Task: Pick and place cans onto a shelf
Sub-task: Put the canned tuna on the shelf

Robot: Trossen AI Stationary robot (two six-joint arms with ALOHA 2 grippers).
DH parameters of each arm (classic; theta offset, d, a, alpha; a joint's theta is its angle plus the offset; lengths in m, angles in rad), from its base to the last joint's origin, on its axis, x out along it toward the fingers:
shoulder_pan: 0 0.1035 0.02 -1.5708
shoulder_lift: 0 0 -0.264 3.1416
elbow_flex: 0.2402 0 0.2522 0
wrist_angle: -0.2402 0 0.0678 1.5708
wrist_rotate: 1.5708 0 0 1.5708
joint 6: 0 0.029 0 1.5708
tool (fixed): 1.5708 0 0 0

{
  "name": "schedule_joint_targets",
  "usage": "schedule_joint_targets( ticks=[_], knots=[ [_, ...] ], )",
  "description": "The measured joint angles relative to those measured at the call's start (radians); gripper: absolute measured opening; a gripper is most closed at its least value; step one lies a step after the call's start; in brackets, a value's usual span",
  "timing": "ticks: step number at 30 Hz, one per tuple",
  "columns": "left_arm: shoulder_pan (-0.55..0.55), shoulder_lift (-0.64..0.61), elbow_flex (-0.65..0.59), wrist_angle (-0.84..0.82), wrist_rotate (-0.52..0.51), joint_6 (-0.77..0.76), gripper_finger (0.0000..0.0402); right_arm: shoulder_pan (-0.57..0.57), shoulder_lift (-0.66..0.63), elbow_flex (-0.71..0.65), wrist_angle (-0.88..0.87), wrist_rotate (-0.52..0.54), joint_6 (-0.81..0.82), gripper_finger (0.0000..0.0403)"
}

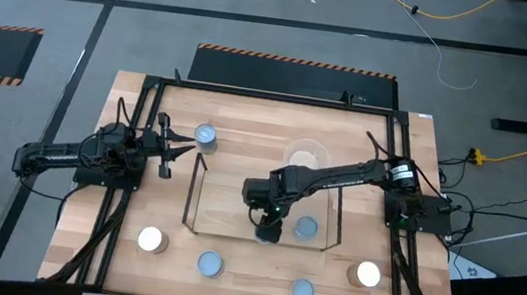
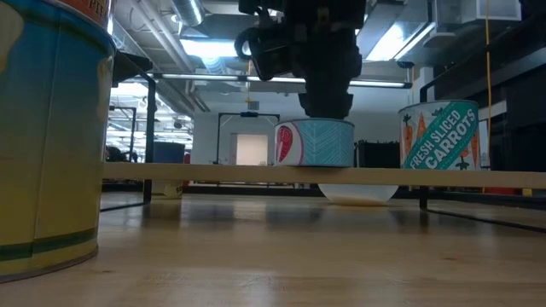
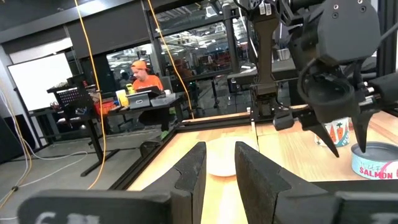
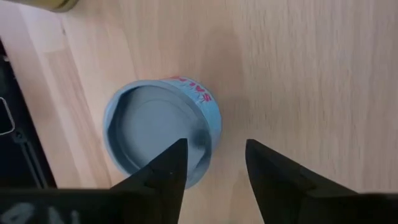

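Observation:
A low blue salmon can [image 1: 306, 228] stands upright on the shelf [image 1: 193, 194], at the middle of its near edge; it also shows in the low view [image 2: 314, 143] and the right wrist view [image 4: 161, 134]. My right gripper [image 1: 268, 231] hangs right above it, pointing steeply down, open [image 4: 216, 168]. One finger is over the can's lid and the other past its side. My left gripper [image 3: 221, 171] waits at the table's left, open and empty. Other cans stand on the table: one far left [image 1: 206, 138] and several along the near edge [image 1: 210, 262]. My right gripper stands open just over the salmon can's rim [image 3: 364, 151], coming from above. Whether a fingertip touches the can, I cannot tell. The can rests upright on the shelf's top.
A clear round dish [image 1: 305, 158] sits behind the shelf. A tall carrots can [image 2: 439, 135] shows at the right of the low view, and another tall can [image 2: 47, 136] stands close to that camera. The black frame [image 1: 150, 83] edges the table. A person sits in the room beyond [image 3: 144, 78].

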Motion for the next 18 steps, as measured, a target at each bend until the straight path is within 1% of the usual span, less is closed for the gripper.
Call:
schedule_joint_targets(
  ticks=[4, 8, 12, 18],
  knots=[
    [0.000, 0.000, 0.000, 0.000, 0.000, 0.000, 0.0078, 0.000, 0.001, 0.000, 0.007, 0.000, -0.007, 0.0164],
    [0.000, 0.000, 0.000, 0.000, 0.000, 0.000, 0.0078, 0.000, 0.001, 0.000, 0.007, 0.000, -0.040, 0.0140],
    [0.000, 0.000, 0.000, 0.000, 0.000, 0.000, 0.0078, 0.000, 0.002, 0.000, 0.009, 0.009, -0.051, 0.0098],
    [0.000, 0.000, 0.000, 0.000, 0.000, 0.000, 0.0078, 0.000, 0.002, 0.000, 0.020, 0.021, -0.061, 0.0024]
  ],
)
